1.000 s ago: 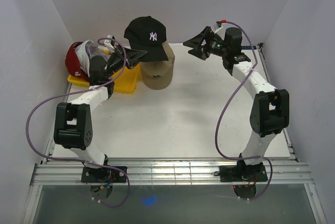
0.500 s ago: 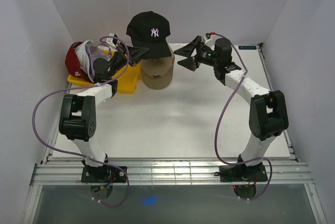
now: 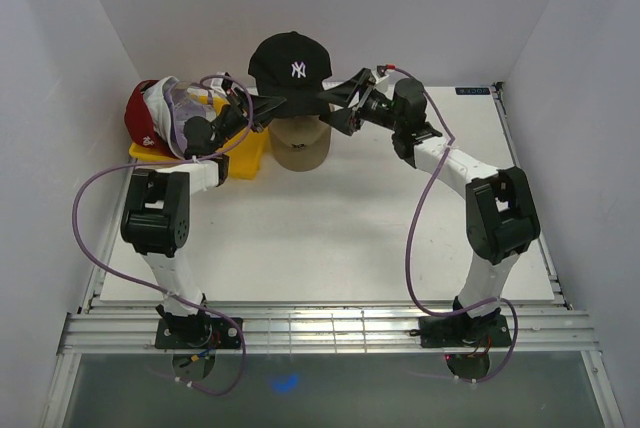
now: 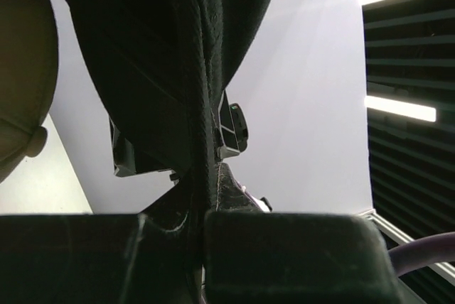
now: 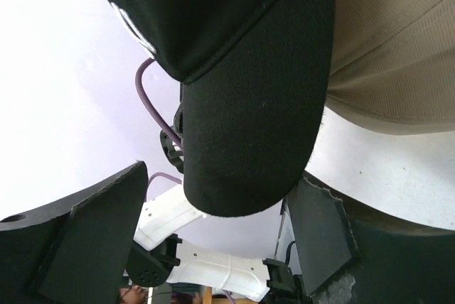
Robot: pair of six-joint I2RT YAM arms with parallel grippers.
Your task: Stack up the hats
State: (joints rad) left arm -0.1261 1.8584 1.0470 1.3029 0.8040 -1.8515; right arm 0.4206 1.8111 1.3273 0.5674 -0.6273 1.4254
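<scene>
While black cap point(image 3: 290, 63) hangs over beige cap point(image 3: 300, 145), yellow tray point(image 3: 250, 160) just left.

The middle, near and right parts of the table point(image 3: 330, 238) lie bare, giving either arm wide room to pass. At the back, the beige cap point(image 3: 300, 148) stands as a block, and the black cap point(image 3: 290, 60) hangs close above it. The left fingers point(image 3: 262, 104) and the right fingers point(image 3: 338, 120) crowd that spot from both sides. The yellow tray point(image 3: 248, 160) and the heaped caps point(image 3: 150, 113) fill the back left corner beside the wall point(image 3: 60, 98).
</scene>
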